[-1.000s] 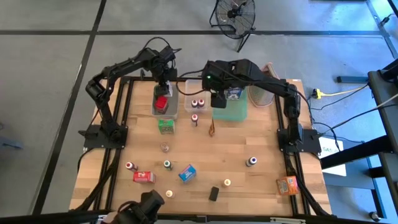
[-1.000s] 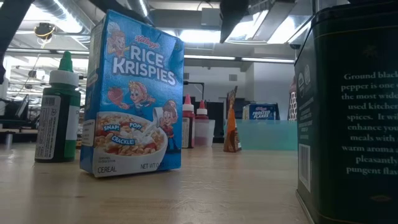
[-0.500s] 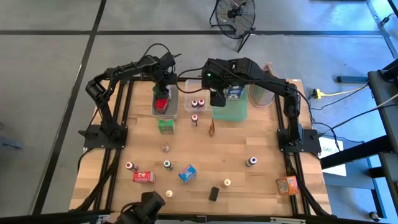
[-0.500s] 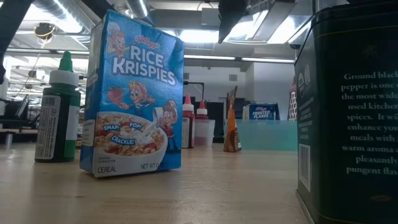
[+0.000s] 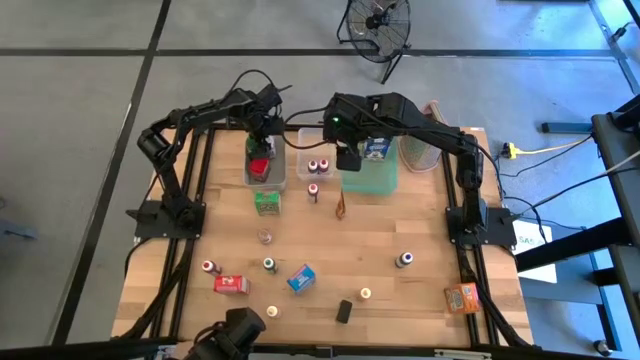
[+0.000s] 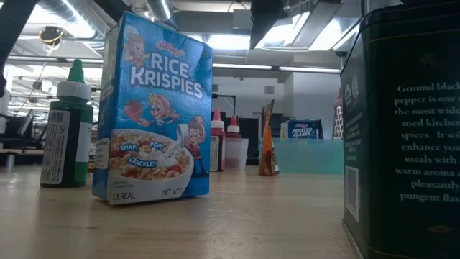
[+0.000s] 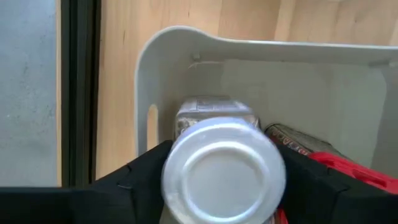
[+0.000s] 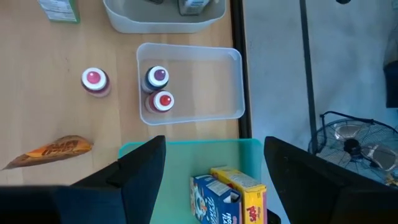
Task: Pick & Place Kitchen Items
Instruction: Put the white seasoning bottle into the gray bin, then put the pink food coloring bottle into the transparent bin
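**A:** Where do things stand, biggest first?

**B:** The table (image 5: 400,235) carries my two arms at its far end. My left gripper (image 5: 259,143) hangs over the left bin (image 7: 186,46); my right gripper (image 5: 349,158) hovers over the green tray (image 8: 186,152), fingers apart and empty, with two cereal boxes (image 8: 227,196) lying in the tray below it.

**A:** And the left one?

**B:** A jar (image 7: 221,168) with a silver lid sits upright between my left fingers (image 7: 134,186), its axis pointing straight up at the wrist, so the way clear is straight up. It stands inside the bin, near one end wall, beside a red box (image 7: 339,168).

**A:** Gripping it, or let go?

**B:** I can't tell; the fingers flank the lid closely, but contact is hidden. I judge this a drop-off.

**A:** What's left?

**B:** Plenty: a blue box (image 5: 301,277) and bottles (image 5: 270,264) at the near end, closer to neither arm clearly.
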You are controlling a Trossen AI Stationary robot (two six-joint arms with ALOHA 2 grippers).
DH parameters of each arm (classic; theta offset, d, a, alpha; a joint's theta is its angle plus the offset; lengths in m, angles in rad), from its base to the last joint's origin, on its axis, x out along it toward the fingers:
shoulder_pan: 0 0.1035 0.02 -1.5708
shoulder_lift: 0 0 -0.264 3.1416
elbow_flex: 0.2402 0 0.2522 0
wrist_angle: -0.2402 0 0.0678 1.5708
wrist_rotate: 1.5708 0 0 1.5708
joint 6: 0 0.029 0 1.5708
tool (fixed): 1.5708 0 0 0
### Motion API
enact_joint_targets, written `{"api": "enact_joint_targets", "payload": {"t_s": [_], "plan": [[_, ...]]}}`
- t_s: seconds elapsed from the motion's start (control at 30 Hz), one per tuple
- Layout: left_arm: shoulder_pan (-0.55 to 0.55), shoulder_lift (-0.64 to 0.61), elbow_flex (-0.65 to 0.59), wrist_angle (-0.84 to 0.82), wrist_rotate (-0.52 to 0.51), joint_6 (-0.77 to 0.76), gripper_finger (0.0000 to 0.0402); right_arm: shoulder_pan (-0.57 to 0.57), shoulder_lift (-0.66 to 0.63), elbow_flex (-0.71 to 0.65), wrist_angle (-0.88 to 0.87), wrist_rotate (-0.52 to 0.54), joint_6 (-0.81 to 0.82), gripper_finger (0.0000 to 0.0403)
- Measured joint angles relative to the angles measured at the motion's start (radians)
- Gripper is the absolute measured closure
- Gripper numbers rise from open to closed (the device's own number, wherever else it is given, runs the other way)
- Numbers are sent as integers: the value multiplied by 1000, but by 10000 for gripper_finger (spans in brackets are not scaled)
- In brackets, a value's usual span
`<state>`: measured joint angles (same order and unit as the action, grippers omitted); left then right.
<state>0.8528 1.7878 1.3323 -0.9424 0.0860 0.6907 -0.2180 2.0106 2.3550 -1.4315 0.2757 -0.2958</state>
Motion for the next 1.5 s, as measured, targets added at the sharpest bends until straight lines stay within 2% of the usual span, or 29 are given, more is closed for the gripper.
{"api": "enact_joint_targets", "payload": {"t_s": [0.47,0.7,0.93,1.2,1.4,1.5], "plan": [[-9,-49,43,-13,-12,-47,147,1,0,0,0,-37,3,128],[-21,-181,65,-45,-11,-103,148,1,0,0,23,-97,17,128],[-61,-335,66,-84,59,-202,148,3,0,0,44,-97,118,128],[-193,-465,66,-87,193,-289,148,53,-20,-1,28,-96,290,128],[-357,-469,66,-13,180,-344,147,159,-66,0,33,-90,422,128],[-432,-452,66,5,177,-364,147,229,-90,0,34,-30,526,128]]}}
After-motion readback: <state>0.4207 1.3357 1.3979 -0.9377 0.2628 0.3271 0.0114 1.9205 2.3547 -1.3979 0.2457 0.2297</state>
